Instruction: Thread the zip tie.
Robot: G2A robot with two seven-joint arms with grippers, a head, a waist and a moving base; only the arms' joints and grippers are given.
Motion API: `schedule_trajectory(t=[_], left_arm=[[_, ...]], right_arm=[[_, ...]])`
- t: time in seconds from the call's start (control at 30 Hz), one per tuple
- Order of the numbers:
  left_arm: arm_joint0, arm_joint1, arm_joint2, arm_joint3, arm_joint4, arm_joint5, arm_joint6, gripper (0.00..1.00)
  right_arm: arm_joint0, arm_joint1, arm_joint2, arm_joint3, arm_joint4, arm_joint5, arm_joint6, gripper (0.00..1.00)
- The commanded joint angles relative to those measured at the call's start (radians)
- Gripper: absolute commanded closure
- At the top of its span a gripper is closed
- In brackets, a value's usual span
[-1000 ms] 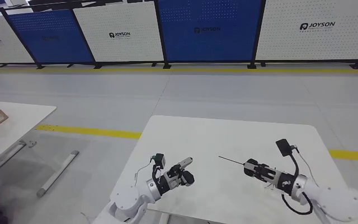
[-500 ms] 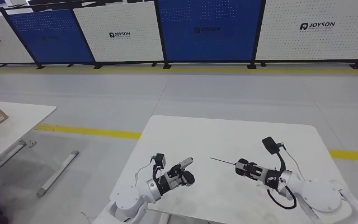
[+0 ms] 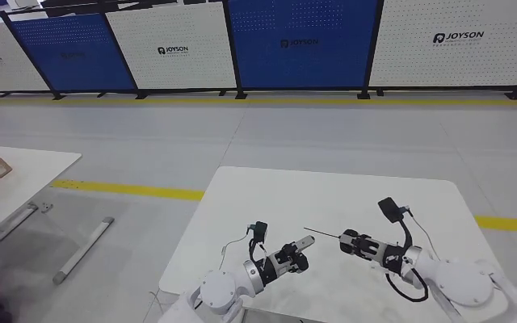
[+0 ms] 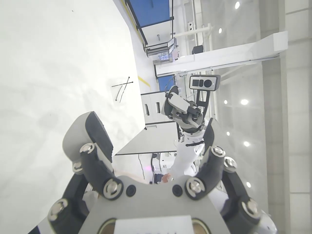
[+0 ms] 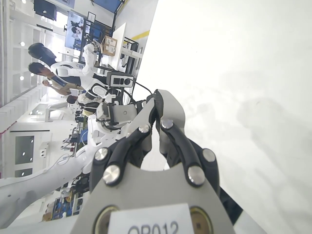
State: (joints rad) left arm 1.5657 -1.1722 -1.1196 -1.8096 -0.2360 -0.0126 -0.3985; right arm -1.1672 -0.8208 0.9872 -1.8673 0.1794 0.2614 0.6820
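Observation:
A thin black zip tie sticks out level over the white table, pointing at the other arm. My right gripper is shut on its near end; in the right wrist view the right gripper has its pads pressed together and the tie is too thin to make out. My left gripper is open and holds nothing, a short way from the tie's free tip. The left wrist view shows the left gripper with its fingers wide apart, facing the right gripper.
A few loose black zip ties lie crossed on the table toward its right side. White and blue pegboard panels stand across the floor behind. Another white table stands off to the left.
The right arm first shifted left with the zip tie, then held still. The left arm then moved right, bringing its open gripper close to the tie's tip.

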Motion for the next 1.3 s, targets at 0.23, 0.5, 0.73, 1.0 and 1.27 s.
schedule_trajectory(t=[0.23, 0.5, 0.73, 1.0, 1.27], left_arm=[[0.000, 0.000, 0.000, 0.000, 0.000, 0.000, 0.000, 0.00], [0.000, 0.000, 0.000, 0.000, 0.000, 0.000, 0.000, 0.00], [-0.015, -0.007, 0.025, 0.000, 0.026, -0.054, 0.066, 0.00], [-0.021, -0.008, 0.040, 0.007, 0.047, -0.041, 0.076, 0.00], [-0.038, -0.015, 0.062, 0.038, 0.053, -0.096, 0.130, 0.69]], right_arm=[[0.030, -0.016, -0.027, 0.028, 0.036, -0.013, 0.108, 1.00], [0.030, -0.016, -0.027, 0.028, 0.036, -0.013, 0.108, 1.00], [0.030, -0.016, -0.027, 0.028, 0.036, -0.013, 0.108, 1.00], [0.030, -0.016, -0.027, 0.028, 0.036, -0.013, 0.108, 1.00], [0.030, -0.016, -0.027, 0.028, 0.036, -0.013, 0.108, 1.00]])
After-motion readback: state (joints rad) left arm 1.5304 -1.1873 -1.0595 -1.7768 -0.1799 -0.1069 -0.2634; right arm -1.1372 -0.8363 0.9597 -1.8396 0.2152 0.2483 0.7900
